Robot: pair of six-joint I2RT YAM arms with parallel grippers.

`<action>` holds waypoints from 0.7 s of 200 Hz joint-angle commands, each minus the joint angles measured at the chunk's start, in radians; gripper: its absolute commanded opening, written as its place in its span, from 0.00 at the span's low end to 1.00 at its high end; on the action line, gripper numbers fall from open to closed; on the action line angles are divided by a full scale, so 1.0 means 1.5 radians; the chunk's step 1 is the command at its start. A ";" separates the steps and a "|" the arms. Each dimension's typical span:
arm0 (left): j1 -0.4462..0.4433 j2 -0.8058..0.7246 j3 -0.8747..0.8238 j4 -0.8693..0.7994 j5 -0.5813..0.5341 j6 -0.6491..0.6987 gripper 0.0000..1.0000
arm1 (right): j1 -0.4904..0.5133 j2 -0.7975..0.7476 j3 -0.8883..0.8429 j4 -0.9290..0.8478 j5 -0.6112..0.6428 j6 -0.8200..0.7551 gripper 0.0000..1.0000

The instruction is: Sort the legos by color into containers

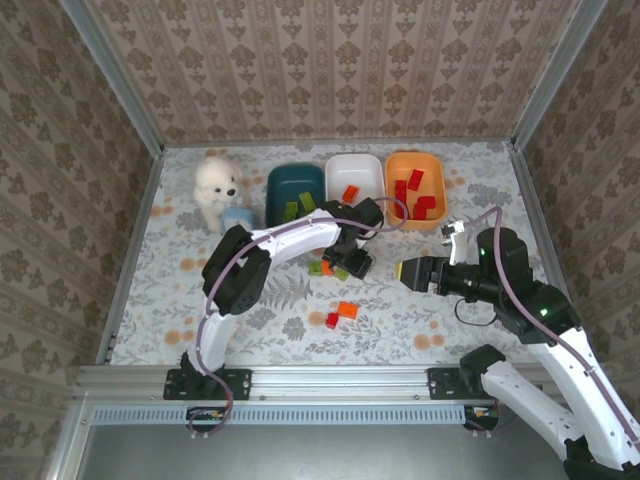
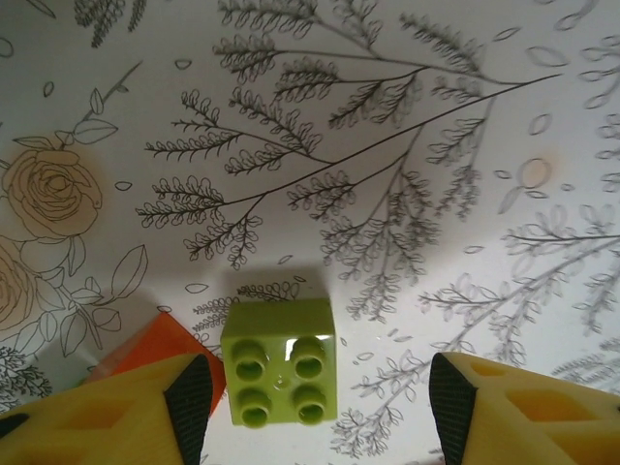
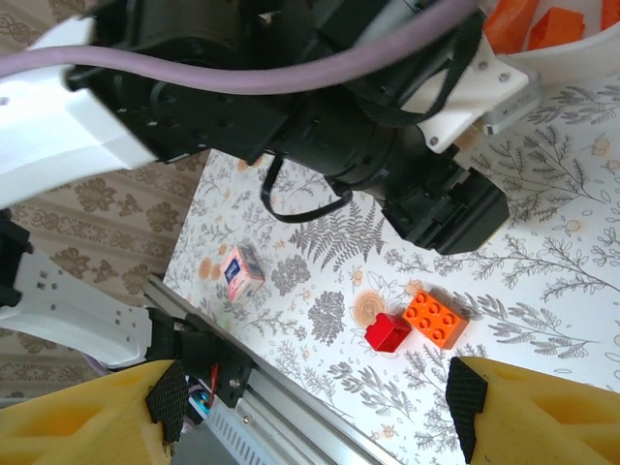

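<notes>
we are holding our left hand [image 2: 315, 412] part open astride a light green brick [image 2: 279, 360], one pad [image 2: 189, 397] just beside its left face and the other well clear, so nothing is gripped yet. the brick is sitting studs-up on the counter [image 2: 387, 116], and an orange brick [image 2: 155, 349] is crowding that side, which we judge explains the off-centre straddle. our right hand [image 3: 315, 407] is hanging wide and empty over bare counter. beyond, the teal tub [image 1: 280, 180] is taking greens, the white tub [image 1: 345, 165] orange, the orange tub [image 1: 400, 165] reds.
</notes>
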 commanded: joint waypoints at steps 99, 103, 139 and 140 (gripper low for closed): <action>-0.014 0.047 0.007 -0.027 -0.027 0.024 0.52 | 0.001 0.030 0.027 0.013 -0.001 -0.001 0.75; -0.013 0.048 0.007 -0.028 -0.030 0.023 0.52 | 0.001 0.031 0.026 0.014 -0.001 -0.001 0.75; -0.014 0.048 0.012 -0.024 -0.040 0.026 0.38 | 0.000 0.035 0.025 0.021 0.003 0.004 0.75; -0.014 0.048 0.012 -0.023 -0.040 0.026 0.37 | 0.001 0.035 0.025 0.021 0.003 0.005 0.75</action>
